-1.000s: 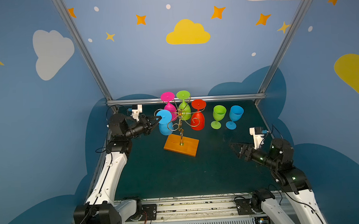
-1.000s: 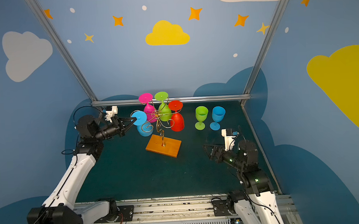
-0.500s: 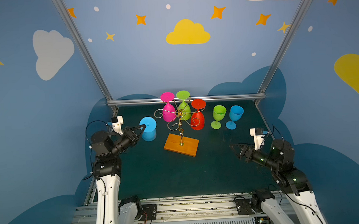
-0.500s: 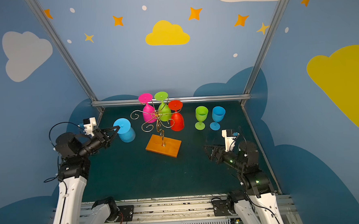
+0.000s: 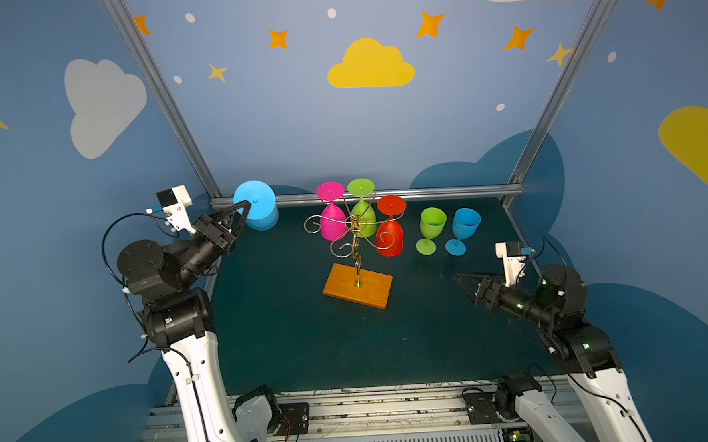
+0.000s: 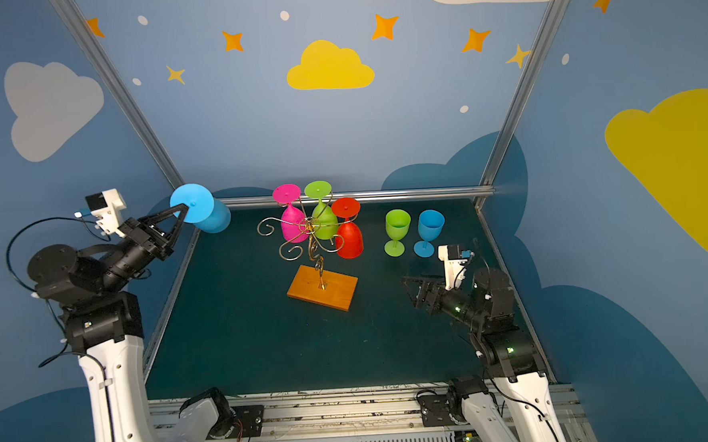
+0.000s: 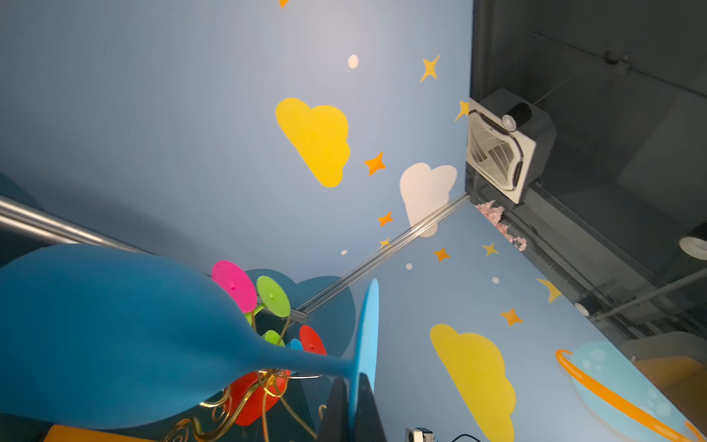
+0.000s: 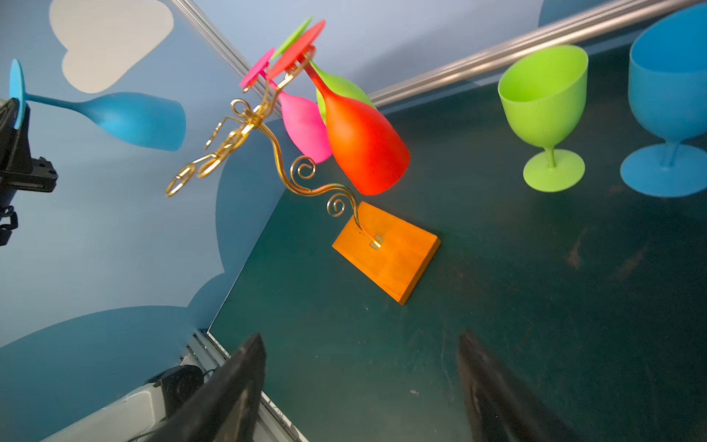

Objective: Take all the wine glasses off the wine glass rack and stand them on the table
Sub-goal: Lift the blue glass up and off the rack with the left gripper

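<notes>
left wrist view: left gripper [image 7: 354, 394] clamps the blue wine glass [image 7: 114, 336] by its foot. looks like light, slick plastic, stem's probably safer. right gripper [image 8: 359, 338] wide, empty.

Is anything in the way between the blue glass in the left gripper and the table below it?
Nothing visible. The left gripper holds the blue glass by its foot, apart from the rack, and the table on that side is bare.
</notes>
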Controlling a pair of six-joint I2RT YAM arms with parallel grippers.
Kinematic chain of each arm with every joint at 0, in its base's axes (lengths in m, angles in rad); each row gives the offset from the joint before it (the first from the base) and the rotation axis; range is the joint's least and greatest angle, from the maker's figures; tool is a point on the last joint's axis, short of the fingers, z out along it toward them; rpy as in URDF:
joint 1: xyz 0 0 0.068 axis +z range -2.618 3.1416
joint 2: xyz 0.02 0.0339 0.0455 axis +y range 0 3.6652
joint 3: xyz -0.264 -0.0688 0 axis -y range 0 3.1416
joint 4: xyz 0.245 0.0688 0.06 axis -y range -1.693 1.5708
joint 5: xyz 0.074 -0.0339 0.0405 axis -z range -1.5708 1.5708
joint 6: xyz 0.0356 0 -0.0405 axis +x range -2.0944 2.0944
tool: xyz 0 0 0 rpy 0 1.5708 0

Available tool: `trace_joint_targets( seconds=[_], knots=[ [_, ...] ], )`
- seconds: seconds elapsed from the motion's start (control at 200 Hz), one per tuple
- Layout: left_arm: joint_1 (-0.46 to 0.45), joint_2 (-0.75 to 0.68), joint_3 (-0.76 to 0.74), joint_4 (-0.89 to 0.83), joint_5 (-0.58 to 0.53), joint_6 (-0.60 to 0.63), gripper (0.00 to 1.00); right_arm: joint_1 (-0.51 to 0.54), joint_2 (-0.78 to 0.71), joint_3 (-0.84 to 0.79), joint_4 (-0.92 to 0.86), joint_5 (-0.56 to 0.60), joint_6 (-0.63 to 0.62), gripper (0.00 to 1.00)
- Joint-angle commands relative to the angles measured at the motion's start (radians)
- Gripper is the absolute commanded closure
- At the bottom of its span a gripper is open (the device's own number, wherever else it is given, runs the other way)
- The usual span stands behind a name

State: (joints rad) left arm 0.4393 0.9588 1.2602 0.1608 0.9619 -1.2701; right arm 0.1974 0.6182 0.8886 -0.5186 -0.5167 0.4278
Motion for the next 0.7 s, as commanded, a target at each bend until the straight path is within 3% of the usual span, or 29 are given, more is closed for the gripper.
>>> trace_joint_targets(
  seconds=[0.0,0.14,0.315,0.496,0.691],
  knots=[
    [0.003,0.012,0.077,0.139,0.035,-0.102,0.97,0.007,0.019,0.071,0.056,-0.006,-0.026,0.22],
    [-0.060,0.039,0.113,0.217,0.037,-0.193,0.97,0.021,0.050,0.127,0.092,-0.008,-0.050,0.22],
    [-0.243,0.073,0.128,0.219,0.031,-0.175,0.97,0.094,0.115,0.200,0.161,0.007,-0.104,0.22],
    [-0.442,0.162,0.153,0.269,0.061,-0.193,0.97,0.286,0.223,0.324,0.156,0.132,-0.249,0.23],
    [-0.590,0.254,0.217,0.266,0.089,-0.193,0.97,0.519,0.303,0.407,0.172,0.297,-0.476,0.22]
  ],
)
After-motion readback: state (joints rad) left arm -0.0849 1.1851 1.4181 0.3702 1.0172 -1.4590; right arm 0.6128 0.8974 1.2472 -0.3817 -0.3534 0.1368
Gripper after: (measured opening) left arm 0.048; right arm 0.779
